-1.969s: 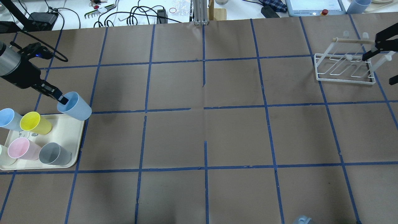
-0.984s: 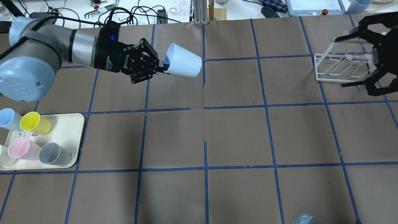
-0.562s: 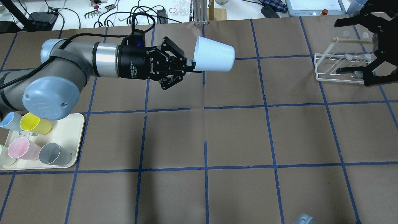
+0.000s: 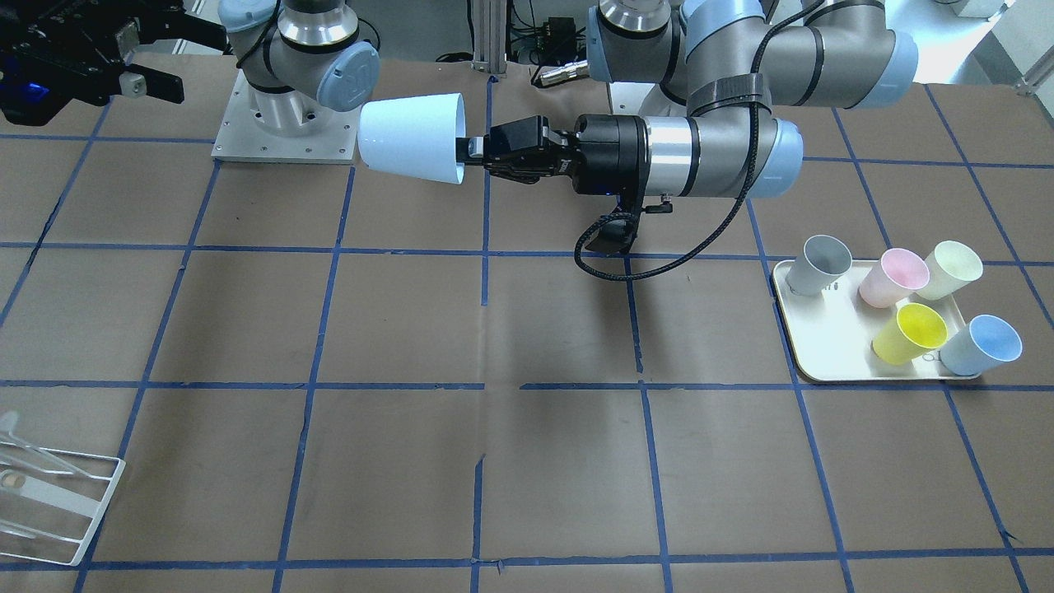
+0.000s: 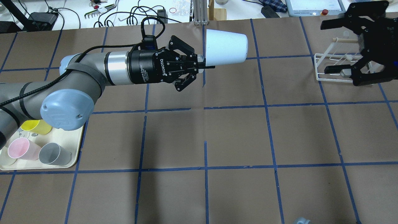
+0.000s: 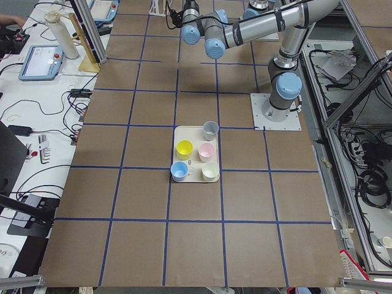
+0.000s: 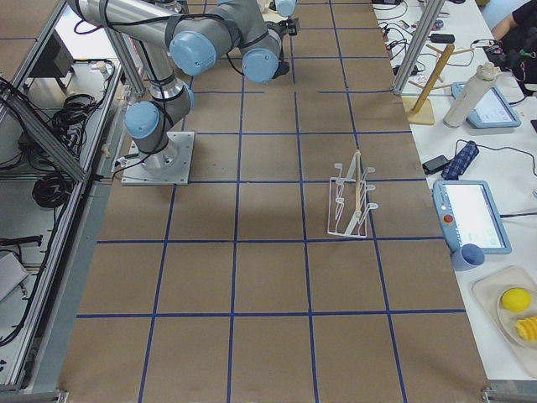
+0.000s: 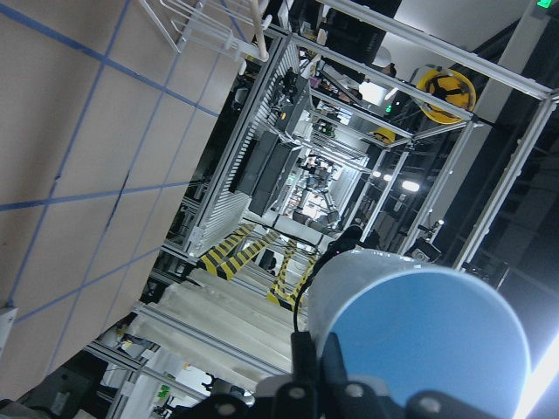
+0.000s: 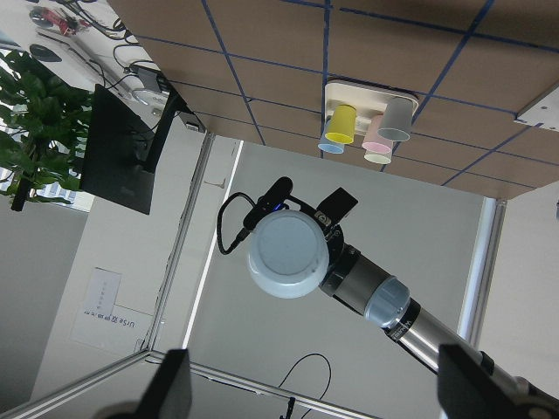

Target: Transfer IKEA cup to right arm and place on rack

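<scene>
The left gripper [image 5: 202, 63], jaws clamped on the rim, holds the IKEA cup [image 5: 225, 46] sideways above the table [image 5: 236, 133], toward 12 o'clock in the overhead view. At the cup's 3 o'clock, the right gripper [image 5: 331, 47] hangs with jaws spread wide, overlapping the rack [image 5: 320, 67].

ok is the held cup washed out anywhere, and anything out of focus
Overhead exterior: the IKEA cup reads almost white, its blue washed out. Front-facing: likewise pale, with a soft shadow on the table. Left wrist: the cup looks properly blue, flare at the lower right edge. Right wrist: the end effector fingers are dark and blurred.
</scene>
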### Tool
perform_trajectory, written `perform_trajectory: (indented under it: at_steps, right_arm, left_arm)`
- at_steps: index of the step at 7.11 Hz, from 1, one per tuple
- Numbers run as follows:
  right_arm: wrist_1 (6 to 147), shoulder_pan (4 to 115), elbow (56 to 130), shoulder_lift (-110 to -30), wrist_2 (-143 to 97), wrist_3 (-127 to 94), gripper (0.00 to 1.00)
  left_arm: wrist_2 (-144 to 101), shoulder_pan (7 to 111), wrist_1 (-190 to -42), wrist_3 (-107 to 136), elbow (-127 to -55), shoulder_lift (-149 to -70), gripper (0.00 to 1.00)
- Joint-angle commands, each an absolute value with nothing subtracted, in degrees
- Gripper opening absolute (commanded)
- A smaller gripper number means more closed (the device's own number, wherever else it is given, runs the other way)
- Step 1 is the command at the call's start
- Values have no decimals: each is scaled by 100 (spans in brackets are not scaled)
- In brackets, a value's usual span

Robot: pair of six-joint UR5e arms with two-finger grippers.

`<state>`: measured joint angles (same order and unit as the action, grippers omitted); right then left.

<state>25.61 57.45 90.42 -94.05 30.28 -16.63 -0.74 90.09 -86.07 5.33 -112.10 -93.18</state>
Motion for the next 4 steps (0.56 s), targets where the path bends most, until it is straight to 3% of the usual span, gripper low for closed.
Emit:
perform_trajectory:
  at_steps: [1, 4]
  right_arm:
    - [2958, 6203, 9053, -9203, 2884, -2520, 100]
    - [3575, 6871, 9009, -8878, 2663, -3680, 100]
  left_arm:
    - [-541, 9245, -8526, 519, -11224, -9387, 0]
    - [-650, 9290, -8464, 492, -11232, -9475, 0]
